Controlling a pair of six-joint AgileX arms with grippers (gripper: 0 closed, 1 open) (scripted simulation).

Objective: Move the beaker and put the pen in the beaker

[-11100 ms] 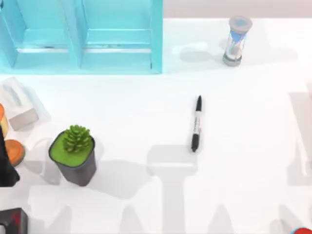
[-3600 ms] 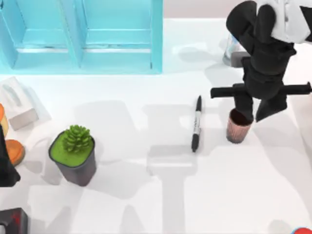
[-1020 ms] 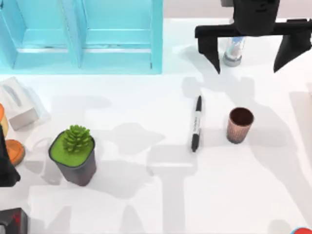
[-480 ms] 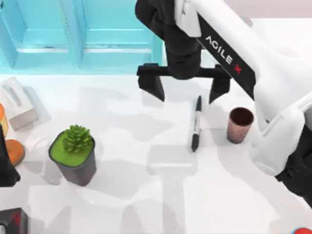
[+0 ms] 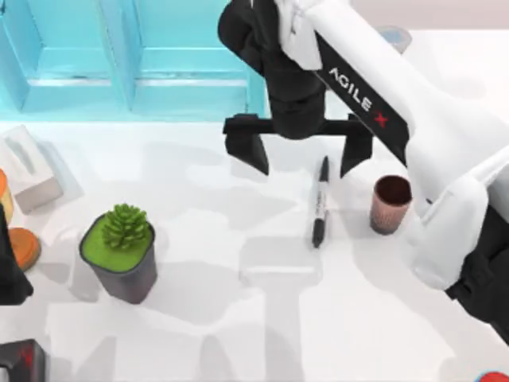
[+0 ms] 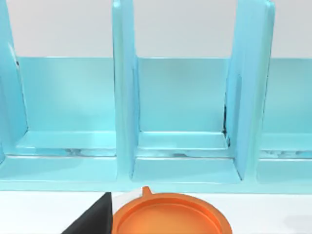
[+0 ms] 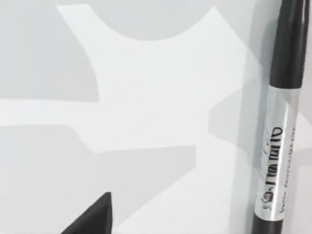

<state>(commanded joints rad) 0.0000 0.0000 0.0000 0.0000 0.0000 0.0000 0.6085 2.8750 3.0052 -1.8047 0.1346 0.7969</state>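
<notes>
The black pen [image 5: 320,203] with its white-grey labelled middle lies flat on the white table near the centre. The copper-brown beaker [image 5: 390,204] stands upright just to its right, apart from it. My right gripper [image 5: 305,153] hovers open above the pen's far end, its two black fingers spread wide, one left of the pen and one right of it. In the right wrist view the pen [image 7: 277,131] runs along one edge, and a black fingertip [image 7: 92,218] shows at a corner. My left arm [image 5: 9,270] stays parked at the table's left edge.
A blue shelf unit [image 5: 135,56] fills the back left. A grey plant pot [image 5: 119,253] stands front left. An orange disc [image 5: 24,248] and a pale box [image 5: 28,169] sit by the left edge. The hourglass [image 5: 395,36] peeks out behind the right arm.
The right gripper left the beaker standing beside the pen, rose toward the hourglass, then swung left and forward over the pen. In the last half second it barely shifted.
</notes>
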